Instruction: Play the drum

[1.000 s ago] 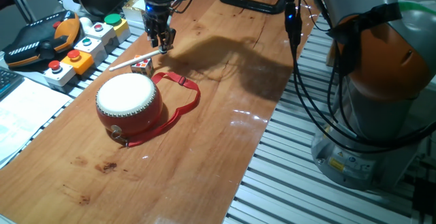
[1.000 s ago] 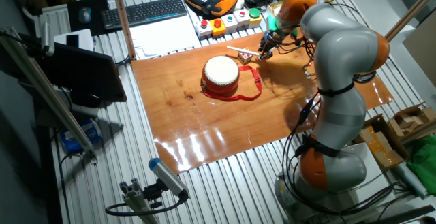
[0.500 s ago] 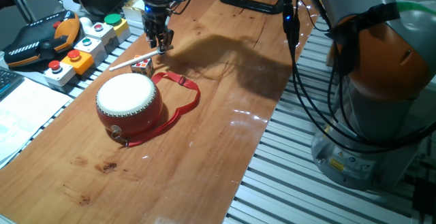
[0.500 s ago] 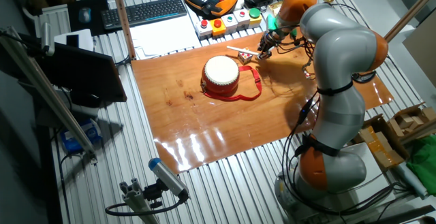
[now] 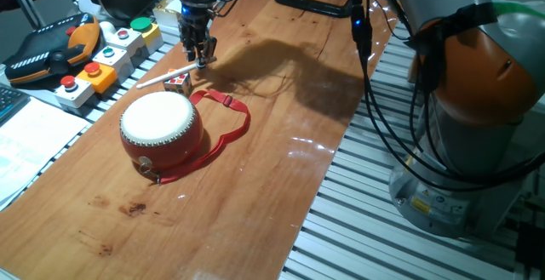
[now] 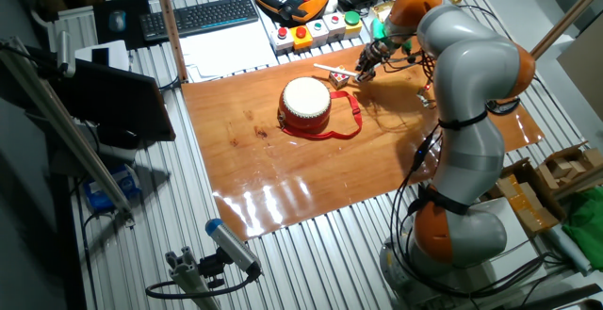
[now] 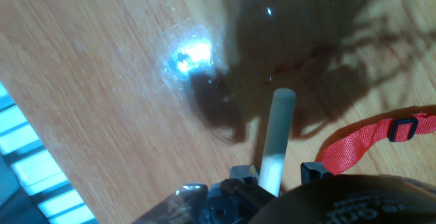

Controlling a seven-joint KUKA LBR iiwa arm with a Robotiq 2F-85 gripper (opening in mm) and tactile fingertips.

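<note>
Down on the wooden table (image 5: 272,169) sits the drum (image 5: 160,132), squat and round, red-bodied with a cream skin ringed by studs, its red strap (image 5: 228,127) looped out beside it. Beyond it, the gripper (image 5: 199,57) is partly open over a white stick (image 7: 276,139), near the table's far edge.

One fixed view sits low and close at the bench's (image 5: 255,195) end, looking along it toward the button boxes (image 5: 102,54). The other fixed view looks down from high up and farther off, taking in the whole bench and arm (image 6: 471,112). Both share the drum (image 5: 160,127). The hand view looks straight down at the wood from close above.
</note>
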